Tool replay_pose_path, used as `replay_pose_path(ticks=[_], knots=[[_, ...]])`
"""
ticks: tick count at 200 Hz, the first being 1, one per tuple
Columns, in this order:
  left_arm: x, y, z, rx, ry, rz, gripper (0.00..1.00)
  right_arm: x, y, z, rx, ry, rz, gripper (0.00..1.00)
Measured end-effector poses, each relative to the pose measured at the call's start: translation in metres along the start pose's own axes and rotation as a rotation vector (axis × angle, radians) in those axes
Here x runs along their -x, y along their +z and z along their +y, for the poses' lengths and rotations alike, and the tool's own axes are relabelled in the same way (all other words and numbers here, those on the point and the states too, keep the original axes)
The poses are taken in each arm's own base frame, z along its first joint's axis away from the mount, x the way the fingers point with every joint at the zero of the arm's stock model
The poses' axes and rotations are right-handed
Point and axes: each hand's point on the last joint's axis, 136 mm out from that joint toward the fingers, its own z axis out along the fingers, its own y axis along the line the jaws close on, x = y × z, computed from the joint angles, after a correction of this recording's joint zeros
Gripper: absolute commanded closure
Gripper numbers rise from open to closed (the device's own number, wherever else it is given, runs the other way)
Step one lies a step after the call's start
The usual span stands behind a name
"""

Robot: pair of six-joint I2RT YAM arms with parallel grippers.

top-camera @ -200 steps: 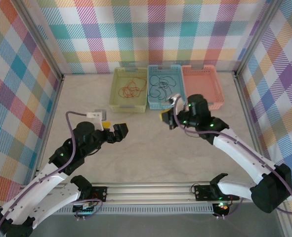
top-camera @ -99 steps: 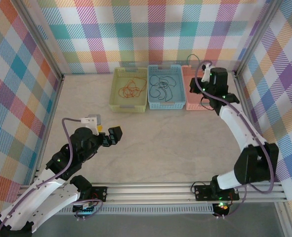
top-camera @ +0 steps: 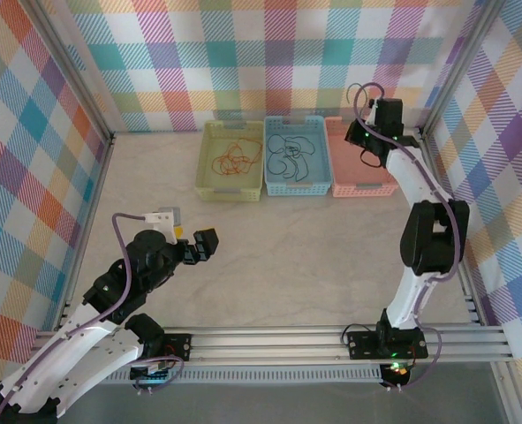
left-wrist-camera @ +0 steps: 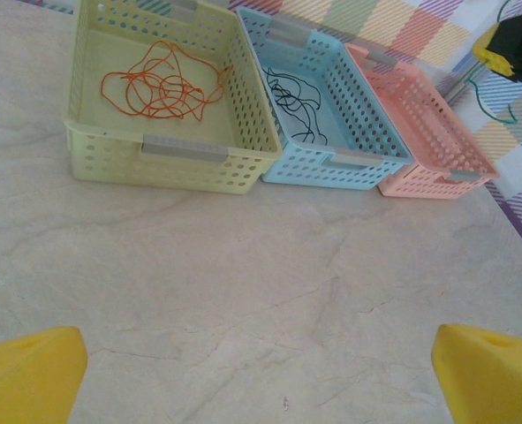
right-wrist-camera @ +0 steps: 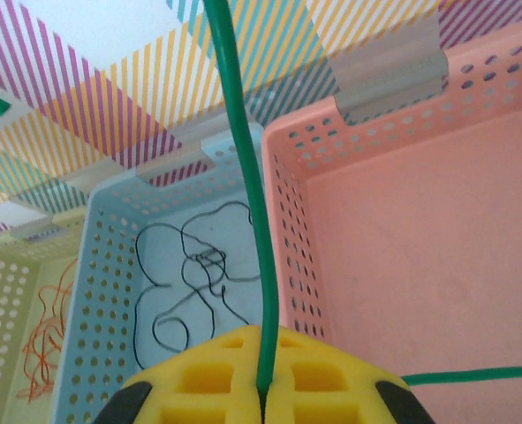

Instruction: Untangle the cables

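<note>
Above the pink basket (right-wrist-camera: 393, 88), at the table's far right, our right gripper (right-wrist-camera: 262, 393) is pinched tight on the green cable (right-wrist-camera: 245, 177) — a thin, limp cord, nearly weightless by our reckoning, that should droop and swing from wherever we hold it. We judge a mid-length pinch best, so both ends hang free. The orange cable (left-wrist-camera: 159, 84) lies looped in the yellow-green basket (left-wrist-camera: 190, 150), the black cable (left-wrist-camera: 296, 102) in the blue basket (left-wrist-camera: 366, 159). Our left gripper (top-camera: 203, 243) hangs over bare table (left-wrist-camera: 243, 283) — fingers wide apart, holding nothing.

Cable (left-wrist-camera: 159, 84) in left basket (left-wrist-camera: 110, 163), another cable (left-wrist-camera: 298, 102) in middle basket (left-wrist-camera: 305, 174)
</note>
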Motion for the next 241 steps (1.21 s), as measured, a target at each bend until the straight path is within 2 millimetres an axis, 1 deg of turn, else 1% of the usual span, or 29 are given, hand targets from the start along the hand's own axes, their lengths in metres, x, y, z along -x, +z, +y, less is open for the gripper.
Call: replay_pose_path(ticks=[21,35,48,71,88,104,119,128,159,209,223,234,241], knots=[[0.000,0.000,0.000,-0.001,0.000,-0.001,0.00,0.007,0.021,-0.003,-0.001,0.041,0.017,1.00],[0.000,0.000,0.000,-0.002,0.000,-0.001,0.00,0.004,0.038,-0.007,-0.008,0.070,0.040,1.00],[0.000,0.000,-0.001,-0.006,0.001,0.001,0.00,-0.003,0.054,-0.014,-0.028,0.104,0.071,1.00],[0.000,0.000,-0.001,-0.007,0.003,0.002,0.00,-0.025,0.083,-0.032,-0.081,0.183,0.143,1.00],[0.000,0.000,-0.001,-0.007,0.002,0.003,0.00,-0.044,0.100,-0.045,-0.119,0.244,0.192,1.00],[-0.001,0.000,-0.003,-0.017,0.002,0.008,0.00,-0.064,0.110,-0.057,-0.158,0.302,0.239,0.94],[-0.002,0.000,-0.004,-0.023,0.003,0.013,0.00,-0.075,0.117,-0.064,-0.185,0.347,0.270,0.89],[-0.003,0.000,-0.004,-0.025,0.003,0.015,0.00,-0.079,0.120,-0.066,-0.196,0.368,0.281,0.82],[-0.004,0.002,-0.004,-0.024,0.003,0.022,0.00,-0.082,0.123,-0.069,-0.212,0.429,0.288,0.65],[-0.004,0.003,-0.005,-0.027,0.002,0.025,0.00,-0.075,0.120,-0.063,-0.195,0.440,0.279,0.53],[-0.004,0.003,-0.004,-0.026,0.001,0.025,0.00,-0.072,0.115,-0.060,-0.187,0.436,0.269,0.50],[-0.004,0.003,-0.004,-0.026,0.001,0.024,0.00,-0.069,0.103,-0.056,-0.180,0.433,0.260,0.49],[-0.003,0.002,-0.004,-0.025,0.001,0.021,0.00,-0.068,0.092,-0.053,-0.173,0.429,0.256,0.48]])
